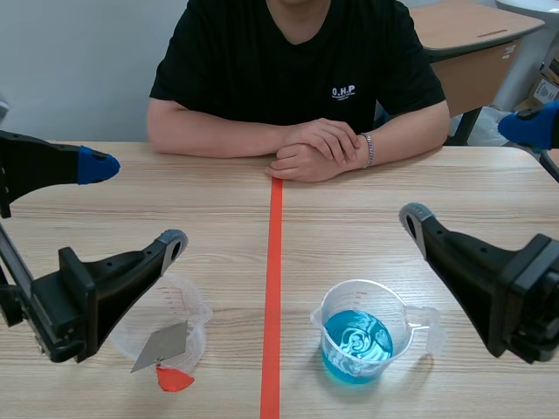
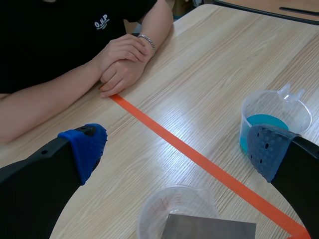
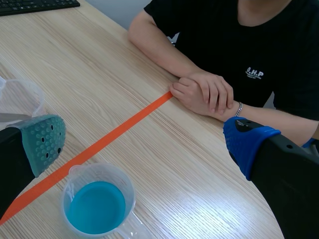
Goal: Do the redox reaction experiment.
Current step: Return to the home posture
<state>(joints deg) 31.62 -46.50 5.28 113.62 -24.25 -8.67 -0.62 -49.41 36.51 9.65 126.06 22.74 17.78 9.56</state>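
Note:
A clear beaker (image 1: 190, 301) at the front left holds a grey metal sheet (image 1: 162, 347) leaning inside it. Right of the tape line, a second beaker (image 1: 325, 325) holds blue liquid (image 1: 356, 342). My left gripper (image 1: 135, 205) hangs open above and behind the sheet beaker. In the left wrist view the left gripper (image 2: 177, 149) stands wide, with the sheet (image 2: 209, 229) and its beaker (image 2: 164, 196) under it. My right gripper (image 1: 472, 172) is open, raised right of the blue beaker. The right wrist view has the blue beaker (image 3: 99, 172) at its lower left.
A person sits across the table with clasped hands (image 1: 319, 148) resting at the far end of the orange tape line (image 1: 272, 288). A red tape mark (image 1: 175, 380) lies by the sheet beaker. A keyboard (image 3: 30, 5) lies at the far table edge.

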